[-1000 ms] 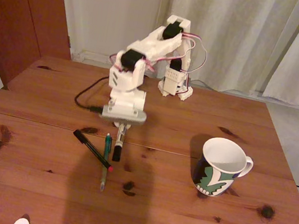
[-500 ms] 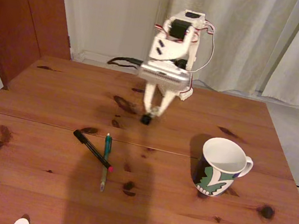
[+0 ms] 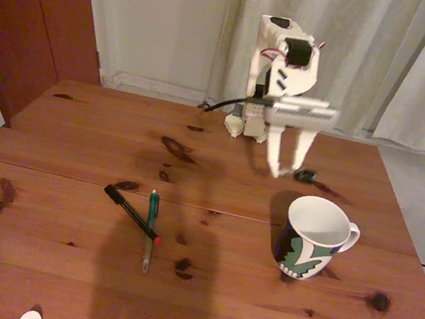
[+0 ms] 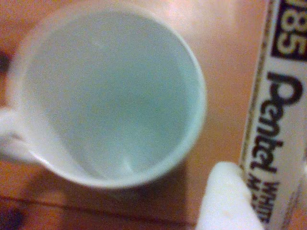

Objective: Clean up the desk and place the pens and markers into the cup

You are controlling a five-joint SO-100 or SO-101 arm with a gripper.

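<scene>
- The white two-finger gripper [image 3: 286, 174] has swung across from the middle of the reddish-brown knotty pine desk [image 3: 55, 183] to hang in the air just behind and above the white ceramic mug with a dark blue and green pattern [image 3: 315, 239].
- It is clenched on the thick white marker with a black cap [image 3: 301, 174], which one second ago was already held close to the wood to the mug's left, beside the other pens, and half a second ago was already lifted.
- In the fixed view only the marker's dark cap end peeks out beside the fingers, level with a spot above the mug's far rim.
- In the wrist view the marker's printed white barrel [image 4: 280, 120] runs down the right edge, with one white finger [image 4: 225, 201] pressed beside it. The mug's open white mouth [image 4: 43, 158] lies below and to the left of the barrel, so the marker looks not yet centred over the opening.
- The thin green pen [image 3: 150, 226] and the thin black pen with a red tip [image 3: 131, 212] lie crossed on the desk well to the mug's left, in the same place as before.
- My reading: the first of three items is nearly delivered. It probably needs a small shift over the mug before release. Two pens remain.
</scene>
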